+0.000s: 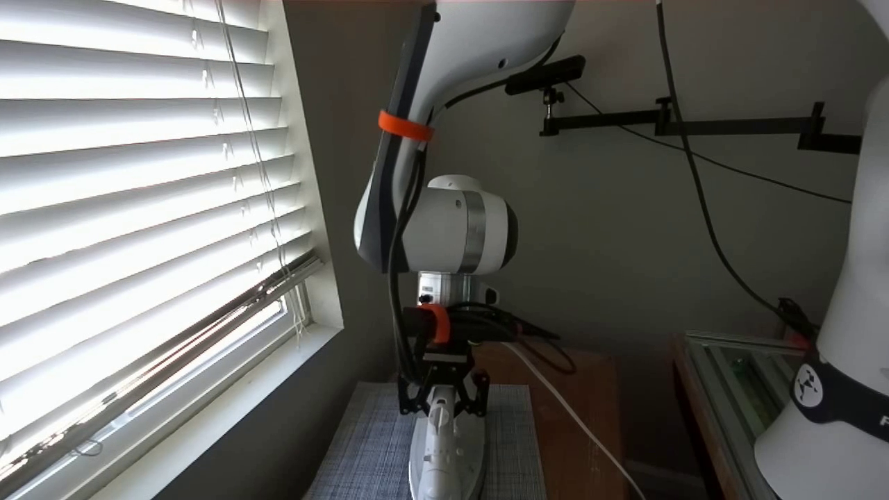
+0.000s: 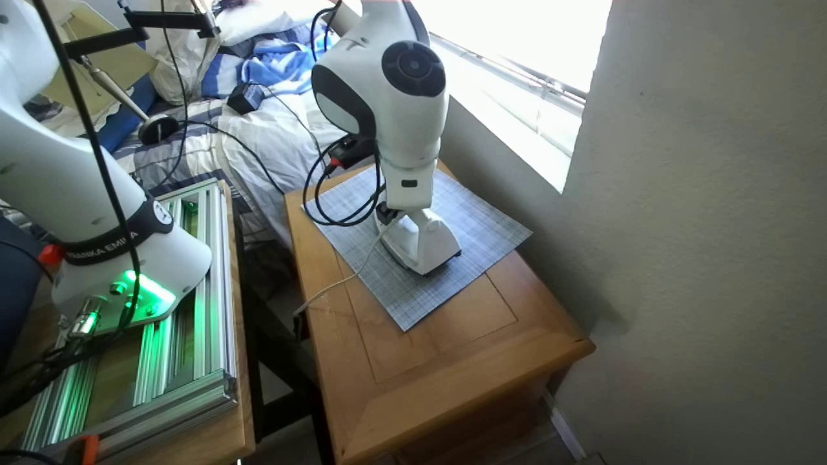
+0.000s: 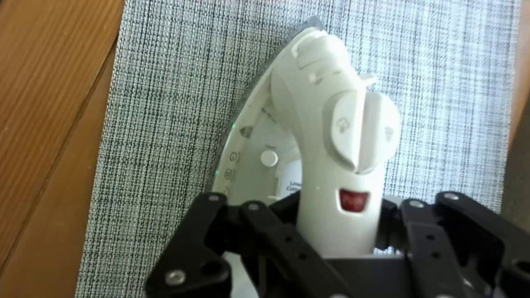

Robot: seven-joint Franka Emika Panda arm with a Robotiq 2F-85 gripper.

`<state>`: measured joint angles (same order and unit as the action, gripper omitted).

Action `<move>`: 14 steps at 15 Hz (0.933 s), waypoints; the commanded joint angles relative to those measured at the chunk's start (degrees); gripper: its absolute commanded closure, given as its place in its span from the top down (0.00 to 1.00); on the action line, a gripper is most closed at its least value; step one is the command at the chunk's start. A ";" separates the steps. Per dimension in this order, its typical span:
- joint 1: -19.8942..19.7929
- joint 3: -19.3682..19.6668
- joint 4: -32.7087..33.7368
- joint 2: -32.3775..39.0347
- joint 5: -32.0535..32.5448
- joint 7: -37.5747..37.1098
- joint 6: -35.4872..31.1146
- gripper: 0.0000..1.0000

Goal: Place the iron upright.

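I have the gripper clamped on the iron, its two black fingers standing one on each side of the arched handle, with no more gap between them than the handle fills. Exactly where they press is hidden from me. The iron lies directly below the gripper, sole-down on a grey woven mat; from the fingers, its nose points out ahead, toward the top of the wrist view. Just ahead of the grip I see a small red panel on the handle, and a little past that two white buttons. On the iron's body, beside the handle and ahead of the fingers, there is a round white knob.

In an exterior view I see the wooden table under both mat and gripper, and in both exterior views the white cord trails away from beside the end effector. Above the gripper, close by, I have an orange band, and black cables loop out near it. Well apart from the gripper, a window with blinds stands on one side, and on the other, past the table edge, is the arm's own white base, lit green low down.
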<state>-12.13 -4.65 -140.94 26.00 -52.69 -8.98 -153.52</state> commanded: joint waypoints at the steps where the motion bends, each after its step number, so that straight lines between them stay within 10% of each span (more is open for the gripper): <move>1: -5.52 -1.79 1.30 -1.99 -5.25 6.88 5.27 0.00; 14: -6.52 10.69 3.88 -4.85 -13.60 22.98 37.14 0.00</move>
<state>-17.39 4.13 -137.04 24.36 -64.77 11.43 -125.73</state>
